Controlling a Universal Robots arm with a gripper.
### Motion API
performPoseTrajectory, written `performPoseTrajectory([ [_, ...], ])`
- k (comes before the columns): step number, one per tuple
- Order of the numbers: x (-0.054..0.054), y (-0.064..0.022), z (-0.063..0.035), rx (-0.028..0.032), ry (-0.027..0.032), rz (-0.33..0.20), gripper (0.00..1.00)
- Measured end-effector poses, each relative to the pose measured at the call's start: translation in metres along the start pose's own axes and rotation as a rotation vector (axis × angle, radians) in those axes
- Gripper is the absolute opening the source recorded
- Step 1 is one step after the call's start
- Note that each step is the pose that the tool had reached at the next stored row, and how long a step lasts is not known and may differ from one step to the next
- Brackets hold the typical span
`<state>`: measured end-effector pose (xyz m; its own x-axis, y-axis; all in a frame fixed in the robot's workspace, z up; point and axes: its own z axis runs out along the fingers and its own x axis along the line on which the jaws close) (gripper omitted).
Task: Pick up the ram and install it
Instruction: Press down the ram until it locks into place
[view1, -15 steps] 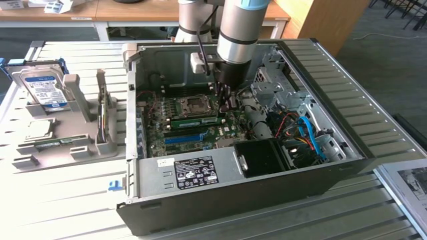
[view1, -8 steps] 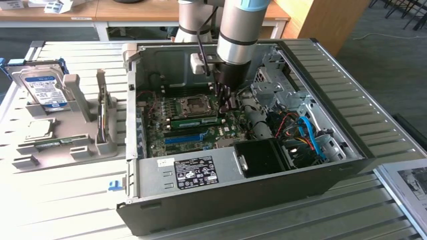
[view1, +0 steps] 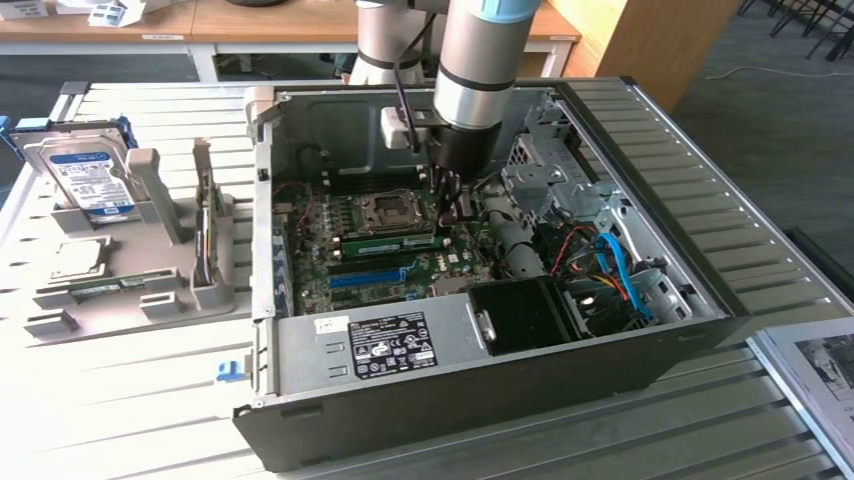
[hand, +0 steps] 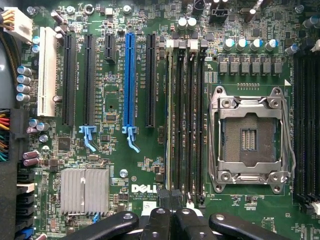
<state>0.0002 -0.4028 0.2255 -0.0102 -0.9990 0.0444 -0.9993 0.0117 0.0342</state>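
The ram (view1: 394, 243) stands on edge in the motherboard (hand: 115, 150), just beside the empty socket (hand: 248, 140), so insertion appears under way. The hand (hand: 171, 198) is closed at the ram's end. Neither a grip on the ram nor full seating can be confirmed.

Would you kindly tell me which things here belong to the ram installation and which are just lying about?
Job in hand: ram, set among the motherboard's memory slots; shut tool at its end; open computer case.
Lying about: hard drive, processor chip, both on the gray holder beside the case.
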Motion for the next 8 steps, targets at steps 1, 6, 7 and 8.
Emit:
performPoseTrajectory([
  [1,0.0,0.0,0.0002,-0.0001,0.0002,0.0,0.1],
  [6,0.0,0.0,0.0007,0.0,0.0,0.0,0.1],
  [7,0.0,0.0,0.0008,-0.0001,0.0002,0.0,0.1],
  [8,0.0,0.0,0.0008,0.0,0.0002,0.0,0.1],
])
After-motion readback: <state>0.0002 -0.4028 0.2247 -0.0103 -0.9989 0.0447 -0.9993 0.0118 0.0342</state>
